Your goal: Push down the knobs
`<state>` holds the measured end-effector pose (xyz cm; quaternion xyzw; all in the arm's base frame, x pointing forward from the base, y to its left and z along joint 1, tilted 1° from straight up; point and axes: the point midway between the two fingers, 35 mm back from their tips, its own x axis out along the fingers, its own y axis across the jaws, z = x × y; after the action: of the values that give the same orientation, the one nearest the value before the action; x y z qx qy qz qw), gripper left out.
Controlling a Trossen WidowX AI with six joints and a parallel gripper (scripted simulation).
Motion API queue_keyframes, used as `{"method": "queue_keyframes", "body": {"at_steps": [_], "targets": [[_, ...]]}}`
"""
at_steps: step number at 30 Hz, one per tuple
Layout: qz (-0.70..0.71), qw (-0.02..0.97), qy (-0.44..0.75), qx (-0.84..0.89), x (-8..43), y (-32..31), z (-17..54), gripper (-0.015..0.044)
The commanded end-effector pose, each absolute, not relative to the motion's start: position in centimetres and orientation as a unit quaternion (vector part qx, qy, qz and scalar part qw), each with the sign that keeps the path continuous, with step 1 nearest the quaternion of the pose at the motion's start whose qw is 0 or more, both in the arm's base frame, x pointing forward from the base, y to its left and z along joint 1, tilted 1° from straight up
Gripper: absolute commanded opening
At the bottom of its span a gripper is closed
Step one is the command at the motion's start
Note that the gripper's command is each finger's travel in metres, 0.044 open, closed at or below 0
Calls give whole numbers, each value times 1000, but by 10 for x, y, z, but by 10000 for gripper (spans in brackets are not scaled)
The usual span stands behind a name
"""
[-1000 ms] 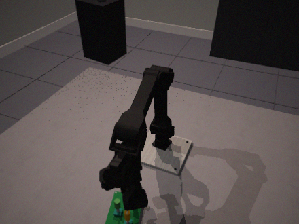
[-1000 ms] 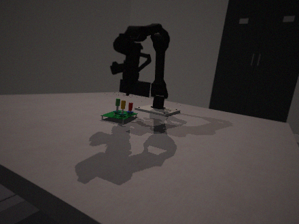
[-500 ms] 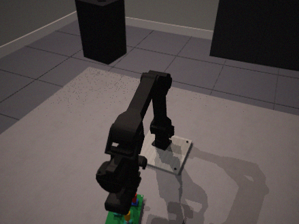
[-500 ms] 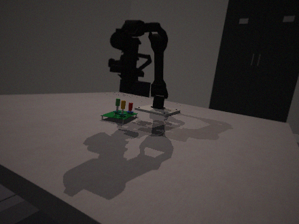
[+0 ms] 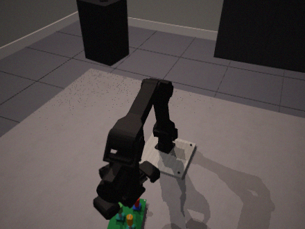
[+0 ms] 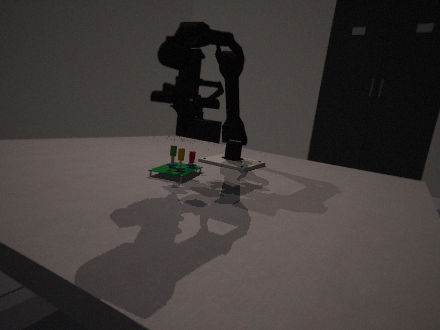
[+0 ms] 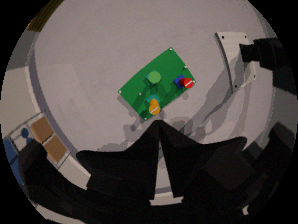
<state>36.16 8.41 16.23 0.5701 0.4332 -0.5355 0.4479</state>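
The green circuit board (image 5: 139, 216) (image 6: 161, 172) (image 7: 170, 61) stands on short legs. The green knob (image 5: 120, 205) (image 6: 173, 150) (image 7: 154, 77) stands high, with pale shaft showing under it. The orange knob (image 5: 129, 219) (image 6: 181, 154) (image 7: 154, 108) also has some shaft showing below. The red knob (image 5: 137, 202) (image 6: 192, 157) (image 7: 188, 83) stands lower, close above its blue potentiometer; any small gap is too fine to tell. My gripper (image 7: 158, 123) is shut and empty, above the board. In the wrist view its tips appear just below the orange knob, apart from it.
The arm's pale base plate (image 5: 187, 153) (image 6: 253, 163) (image 7: 225, 55) lies beside the board. A tray with brown and blue parts (image 7: 59, 159) shows at the left of the wrist view. Dark cabinets stand beyond the table. The arm casts broad shadows.
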Motion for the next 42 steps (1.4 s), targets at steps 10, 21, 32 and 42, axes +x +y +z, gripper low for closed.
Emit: {"method": "queue_keyframes", "body": {"at_steps": [10, 21, 32, 42], "targets": [[-554, 428, 413, 582, 365, 85, 143, 0], [-554, 428, 413, 582, 366, 85, 135, 0], [-554, 428, 413, 582, 366, 85, 122, 0], [-554, 428, 413, 582, 366, 85, 122, 0]]}}
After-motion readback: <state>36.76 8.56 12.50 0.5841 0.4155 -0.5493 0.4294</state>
